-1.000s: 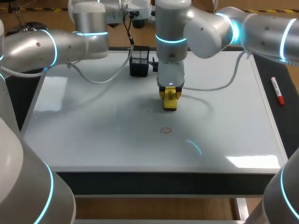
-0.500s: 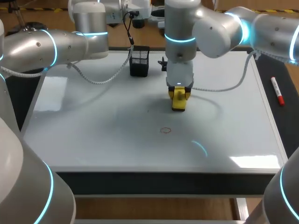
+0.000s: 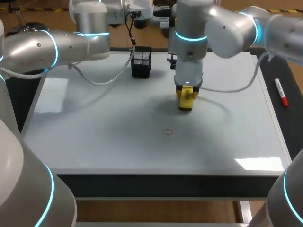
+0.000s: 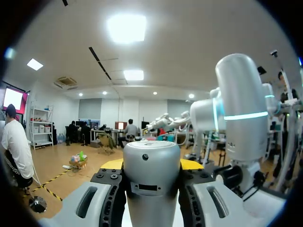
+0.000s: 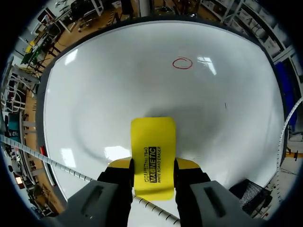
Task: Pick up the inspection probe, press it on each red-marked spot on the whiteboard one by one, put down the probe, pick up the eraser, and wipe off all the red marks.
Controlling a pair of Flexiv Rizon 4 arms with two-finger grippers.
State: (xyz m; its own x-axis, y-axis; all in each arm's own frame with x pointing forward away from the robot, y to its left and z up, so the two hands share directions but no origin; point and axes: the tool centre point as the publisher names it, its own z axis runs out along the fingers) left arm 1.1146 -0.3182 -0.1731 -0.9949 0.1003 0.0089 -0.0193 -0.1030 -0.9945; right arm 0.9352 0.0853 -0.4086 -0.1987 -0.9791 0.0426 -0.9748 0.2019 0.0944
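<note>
A yellow eraser (image 3: 186, 104) is held just above the whiteboard (image 3: 94, 137), and my right gripper (image 3: 185, 96) is shut on it from above. In the right wrist view the eraser (image 5: 152, 142) sticks out between the yellow fingertips of the right gripper (image 5: 154, 163). One red circle mark (image 3: 167, 132) lies nearer the front edge than the eraser, and the mark (image 5: 182, 63) shows well ahead of the eraser. My left gripper (image 4: 152, 164) is raised off the board and points into the room, shut on the silver cylindrical inspection probe (image 4: 151, 189). It shows partly in the head view, behind my right arm.
A black mesh holder (image 3: 141, 61) stands at the far middle of the board, left of my right arm. A red marker (image 3: 281, 92) lies on the dark strip beyond the board's right edge. A grey cable (image 3: 222, 87) loops from the right wrist.
My right arm has carried the eraser to the right above the board, away from the red circle. The left arm has not moved.
</note>
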